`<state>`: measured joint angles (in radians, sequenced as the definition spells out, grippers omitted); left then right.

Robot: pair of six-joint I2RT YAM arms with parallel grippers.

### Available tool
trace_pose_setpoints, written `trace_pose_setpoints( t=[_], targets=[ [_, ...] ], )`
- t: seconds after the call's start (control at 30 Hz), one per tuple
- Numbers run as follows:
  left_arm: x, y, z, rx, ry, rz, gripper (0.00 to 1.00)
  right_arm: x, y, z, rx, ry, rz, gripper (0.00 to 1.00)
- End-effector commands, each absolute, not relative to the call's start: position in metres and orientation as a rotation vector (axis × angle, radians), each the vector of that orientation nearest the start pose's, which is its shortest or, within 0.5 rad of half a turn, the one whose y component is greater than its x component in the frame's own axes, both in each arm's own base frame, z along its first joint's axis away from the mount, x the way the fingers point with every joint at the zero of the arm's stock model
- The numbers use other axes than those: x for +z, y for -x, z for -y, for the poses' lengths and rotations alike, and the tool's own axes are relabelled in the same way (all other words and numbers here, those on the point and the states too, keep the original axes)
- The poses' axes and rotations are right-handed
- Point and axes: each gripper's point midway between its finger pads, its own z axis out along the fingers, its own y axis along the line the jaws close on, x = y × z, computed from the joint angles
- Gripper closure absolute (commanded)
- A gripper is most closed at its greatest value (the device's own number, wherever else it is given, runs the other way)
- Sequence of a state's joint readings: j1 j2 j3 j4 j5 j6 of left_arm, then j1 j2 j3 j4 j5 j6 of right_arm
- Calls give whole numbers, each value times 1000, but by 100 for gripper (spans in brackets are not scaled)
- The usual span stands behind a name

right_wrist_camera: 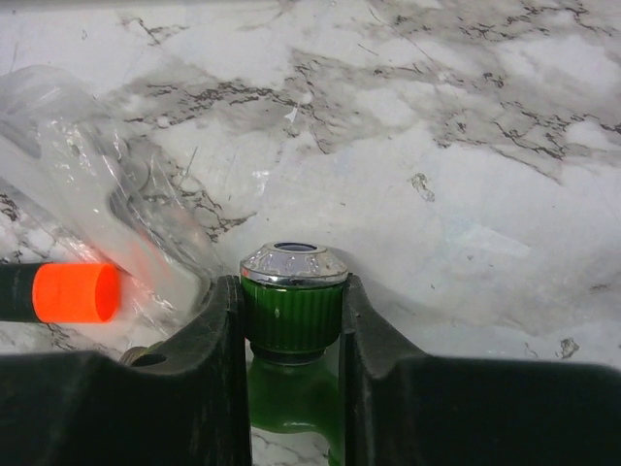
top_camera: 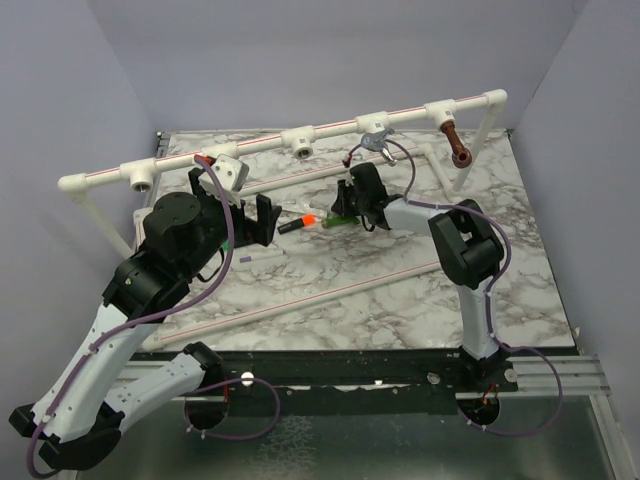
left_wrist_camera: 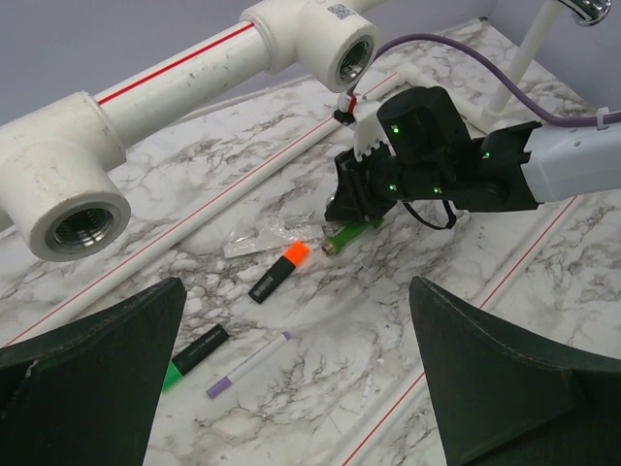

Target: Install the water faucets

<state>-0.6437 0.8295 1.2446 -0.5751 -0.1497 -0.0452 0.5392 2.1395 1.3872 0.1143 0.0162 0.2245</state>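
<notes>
Gripping a bright green plastic water faucet [right_wrist_camera: 291, 325] by its ribbed body, the right end effector [right_wrist_camera: 293, 296] has its two dark fingers closed snugly against the part. The faucet's silver-ringed mouth pokes out beyond the fingertips. It lies low on the marble-patterned tabletop [top_camera: 400, 300], toward the far edge and roughly midway between the left and right edges. An orange-capped marker pen [top_camera: 299, 222] and a crumpled clear plastic bag [right_wrist_camera: 107, 204] lie just beside it.

The left end effector [top_camera: 238, 215] hangs nearby with its fingers spread wide and nothing between them.

Along the far edge runs a white plastic pipe rail [top_camera: 180, 168]. A shiny chrome faucet [top_camera: 378, 140] and a copper-brown faucet [top_camera: 455, 143] are already seated in its right-hand fittings, while the threaded tee socket [left_wrist_camera: 349, 56] to their left stands open.

The step in hand appears to be the pick-up of the third faucet. Next it would likely need lifting clear of the bag and pen. Its threaded end must then be lined up squarely with an open socket before being turned in.
</notes>
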Motion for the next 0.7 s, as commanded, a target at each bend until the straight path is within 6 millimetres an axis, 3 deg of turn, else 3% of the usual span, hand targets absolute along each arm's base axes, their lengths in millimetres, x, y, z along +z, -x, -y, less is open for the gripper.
trace_pose_setpoints(
  t=[0.0, 0.03, 0.23, 0.5, 0.67],
  targets=[
    [370, -238, 150, -387, -400, -1735, 1, 3, -445, -266, 285, 382, -2325, 93],
    [370, -238, 151, -393, -402, -1737, 1, 7, -442, -266, 292, 380, -2322, 99],
    [361, -239, 154, -404, -387, -1763, 1, 22, -420, -267, 392, 327, -2328, 100],
    [350, -227, 161, -512, -355, -1792, 1, 65, -391, -279, 593, 255, -2286, 100],
    [334, -214, 176, -657, -325, -1854, 1, 92, -367, -283, 716, 215, -2250, 99]
  ],
)
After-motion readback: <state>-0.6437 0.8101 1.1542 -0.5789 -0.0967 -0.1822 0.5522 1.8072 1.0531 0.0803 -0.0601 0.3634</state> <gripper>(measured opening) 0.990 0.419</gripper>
